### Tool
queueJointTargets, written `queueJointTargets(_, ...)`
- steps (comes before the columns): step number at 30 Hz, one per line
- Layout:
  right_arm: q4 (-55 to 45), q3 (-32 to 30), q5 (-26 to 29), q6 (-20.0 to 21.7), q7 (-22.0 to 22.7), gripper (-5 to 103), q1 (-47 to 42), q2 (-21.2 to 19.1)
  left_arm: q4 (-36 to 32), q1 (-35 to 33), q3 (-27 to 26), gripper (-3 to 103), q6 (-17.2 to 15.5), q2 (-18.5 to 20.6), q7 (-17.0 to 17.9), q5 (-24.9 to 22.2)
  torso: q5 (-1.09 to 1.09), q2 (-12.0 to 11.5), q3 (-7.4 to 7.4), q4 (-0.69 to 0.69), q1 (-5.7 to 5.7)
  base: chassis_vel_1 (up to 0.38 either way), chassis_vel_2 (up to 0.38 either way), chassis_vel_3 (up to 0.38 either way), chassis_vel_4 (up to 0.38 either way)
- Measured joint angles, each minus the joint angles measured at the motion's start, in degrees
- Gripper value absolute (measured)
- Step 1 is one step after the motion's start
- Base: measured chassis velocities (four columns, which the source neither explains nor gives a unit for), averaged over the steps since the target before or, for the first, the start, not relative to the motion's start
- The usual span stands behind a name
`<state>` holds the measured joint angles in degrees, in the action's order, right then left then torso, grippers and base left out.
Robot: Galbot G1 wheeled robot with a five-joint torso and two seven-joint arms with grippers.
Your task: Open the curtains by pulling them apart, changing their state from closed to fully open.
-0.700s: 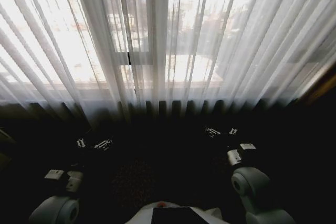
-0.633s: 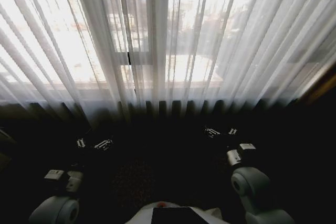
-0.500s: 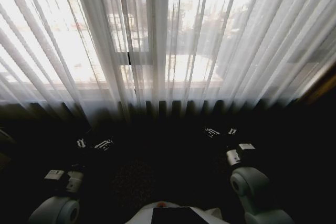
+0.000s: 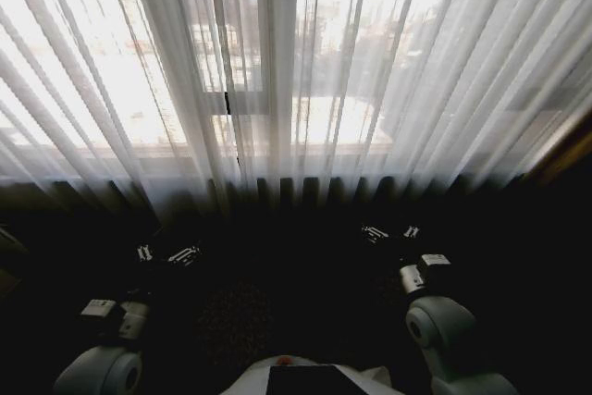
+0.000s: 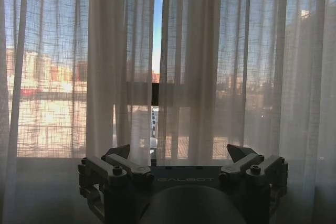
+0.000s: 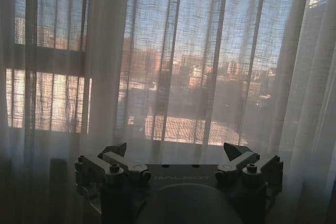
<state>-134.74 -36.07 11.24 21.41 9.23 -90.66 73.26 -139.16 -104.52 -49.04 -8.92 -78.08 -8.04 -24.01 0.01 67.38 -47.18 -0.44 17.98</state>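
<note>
From my head, the sheer white pleated curtains (image 4: 296, 71) hang closed ahead, dark window frame bars (image 4: 228, 104) behind; my left gripper (image 4: 166, 253) and right gripper (image 4: 389, 232) wait low, short of the fabric. My left wrist shows spread jaws facing the narrow centre gap. My right wrist shows jaws spread, holding nothing.

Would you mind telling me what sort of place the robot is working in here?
Probably a room in a flat or hotel, several floors up. Sheer white curtains hang closed across a tall window, and city buildings show through the fabric. Both grippers, left and right, sit open short of the curtains.
</note>
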Motion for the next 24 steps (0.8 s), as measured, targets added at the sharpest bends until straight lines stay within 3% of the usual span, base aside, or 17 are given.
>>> queueJointTargets(12,0.42,0.58,-0.27,-0.94,-0.02,100,0.09,0.26,0.02,0.03,0.45,100,0.37,-0.34,-0.01,0.41,0.00,0.00,0.00,0.00,0.00,0.045,0.041,-0.033,-0.032)
queueJointTargets(24,1.23,0.69,-0.13,-1.97,-0.20,100,0.14,0.36,0.51,-0.15,0.75,100,1.61,-0.58,0.01,0.68,-0.02,0.01,0.00,0.01,0.00,0.237,0.203,-0.234,-0.227)
